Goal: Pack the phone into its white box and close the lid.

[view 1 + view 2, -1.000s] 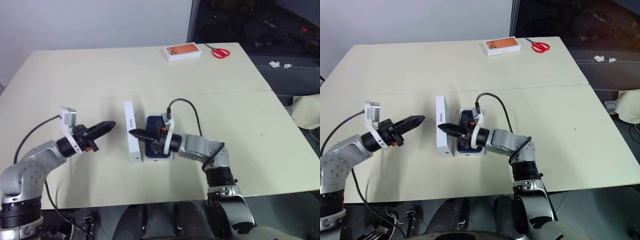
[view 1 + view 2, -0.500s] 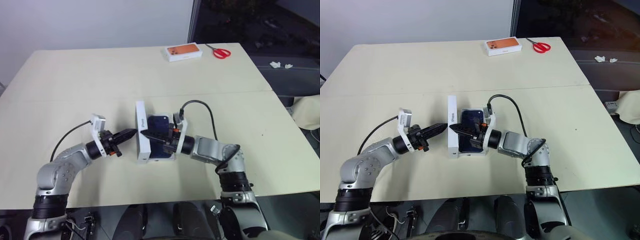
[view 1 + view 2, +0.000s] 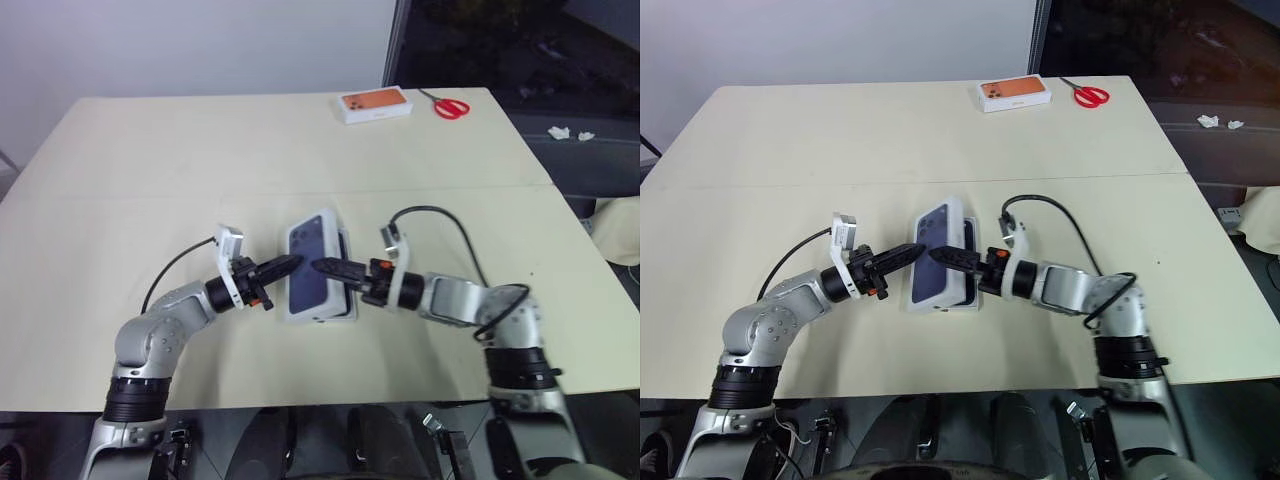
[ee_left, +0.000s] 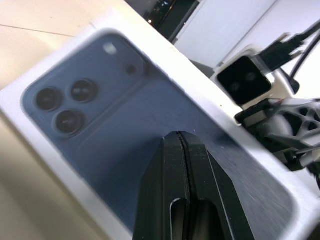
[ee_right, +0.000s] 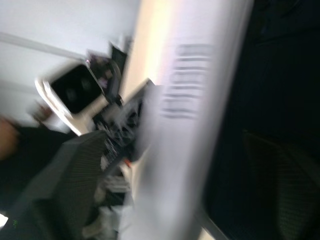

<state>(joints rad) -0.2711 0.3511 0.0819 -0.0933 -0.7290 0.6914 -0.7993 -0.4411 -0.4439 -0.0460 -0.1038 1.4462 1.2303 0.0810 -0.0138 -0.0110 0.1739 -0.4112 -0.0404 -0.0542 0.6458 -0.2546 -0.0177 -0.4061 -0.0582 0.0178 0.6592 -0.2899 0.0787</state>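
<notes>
Lid [image 3: 312,268] has come down from on-edge to tilted, picture up, over the white box [image 3: 345,303] mid-bench [image 3: 150,150]. Left hand [image 3: 284,266] clenched, tips at lid's left edge; right hand [image 3: 327,267] just released, fingers spread. Phone presumably inside; lid needs pressing flat

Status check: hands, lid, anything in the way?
Left hand shut, tip at lid's edge. Right hand over the lid, fingers open. Lid tilted on white box, not seated. Nothing blocking.
</notes>
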